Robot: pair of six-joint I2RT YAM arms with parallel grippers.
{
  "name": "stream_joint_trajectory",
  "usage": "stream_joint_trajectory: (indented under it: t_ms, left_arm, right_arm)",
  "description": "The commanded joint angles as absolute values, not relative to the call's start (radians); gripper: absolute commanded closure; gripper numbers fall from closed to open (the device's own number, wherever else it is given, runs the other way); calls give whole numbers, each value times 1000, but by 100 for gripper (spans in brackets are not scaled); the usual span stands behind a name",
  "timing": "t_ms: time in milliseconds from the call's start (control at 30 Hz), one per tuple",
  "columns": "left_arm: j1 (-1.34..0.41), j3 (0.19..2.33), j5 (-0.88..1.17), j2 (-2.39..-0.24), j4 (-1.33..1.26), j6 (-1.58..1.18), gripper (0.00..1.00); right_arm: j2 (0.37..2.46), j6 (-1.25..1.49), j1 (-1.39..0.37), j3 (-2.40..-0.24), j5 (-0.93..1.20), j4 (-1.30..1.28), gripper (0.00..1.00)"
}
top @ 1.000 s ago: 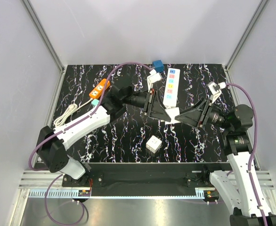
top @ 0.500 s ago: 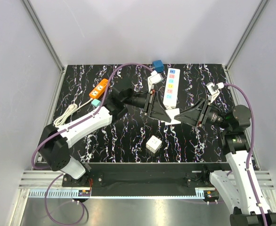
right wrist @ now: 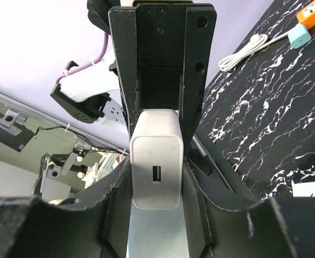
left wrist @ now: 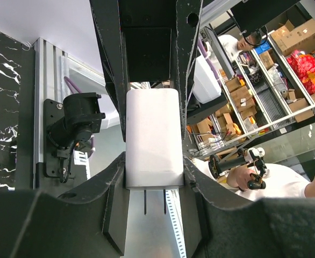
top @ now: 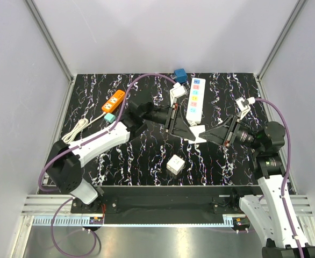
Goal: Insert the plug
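Holding the plug (top: 198,132) aloft over the middle of the bench (top: 147,156), my left jaws are clamped tight on its sides, with the prongs showing in the left wrist view. My right jaws sit round its other end, close against it, though I can't tell whether they truly grip. I read this as a handover, so nothing is inserted yet. The white strip (top: 195,99) lies at twelve o'clock from the plug. Carrying over, aligning the prongs and pushing in all remain.

From above, white plug (top: 198,133) mostly hidden between my left gripper (top: 192,132) and right gripper (top: 206,133); power strip (top: 195,97) socket shapes too small.
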State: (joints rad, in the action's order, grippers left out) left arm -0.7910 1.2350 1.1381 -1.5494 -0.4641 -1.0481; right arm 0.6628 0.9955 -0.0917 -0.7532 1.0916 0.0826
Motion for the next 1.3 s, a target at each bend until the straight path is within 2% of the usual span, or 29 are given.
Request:
stream_joint_trajectory:
  t_ms: [0,300,333,400,500,533,567,600,633,733,767,833,900,1033,1067,1167,1200,1267]
  left_arm:
    - [-796,1247,1134,-1546,-519,-1049,100]
    - [-804,1250,1118,-1531,-431,-977,100]
    - [-804,1250,1120,-1537,-430,-976,100]
    - [-804,1265,1120,-1542,-404,-963,100]
    - [-804,1295,1114,-1545,-332,-916,100]
    - [-804,1301,1109,-1549,-299,-891,100]
    - [-804,1307,1108,-1552,-288,-884,100]
    - [-804,1315,1106,-1552,-281,-871,100]
    - [-804,1316,1104,-1554,-270,-868,100]
    - [-792,1315,1068,-1546,-220,-845,61]
    - [-776,1313,1054,-1542,-195,-829,32]
    - [-759,1312,999,-1519,-102,-757,16]
    - [-729,1299,942,-1497,-27,-701,7]
    - [-663,1281,795,-1489,122,-637,7]
    - [-638,1278,710,-1500,147,-632,8]
    - [-600,1320,560,-1548,212,-629,13]
    - [-597,1344,466,-1604,231,-623,15]
    - [-592,1458,402,-1684,258,-603,20]
  right_arm:
    - [666,982,-95,-756,1088,49,56]
    - [707,983,-97,-772,1095,54,55]
    - [709,985,-97,-775,1094,54,50]
    - [710,985,-95,-776,1089,54,46]
    - [716,985,-97,-773,1092,51,49]
    - [718,985,-95,-770,1094,51,53]
    - [716,979,-95,-766,1094,45,68]
    - [715,974,-95,-764,1088,40,77]
    - [710,971,-95,-759,1085,29,100]
    - [712,966,-97,-755,1055,14,100]
    - [715,962,-95,-756,1042,8,100]
    - [727,937,-97,-776,1023,-42,100]
    - [735,899,-95,-804,974,-104,100]
    - [779,669,-95,-938,726,-444,100]
    - [799,648,-95,-957,593,-486,100]
    - [876,637,-95,-1005,386,-584,100]
    - [899,644,-95,-1006,355,-594,100]
    - [911,660,-95,-1009,286,-614,100]
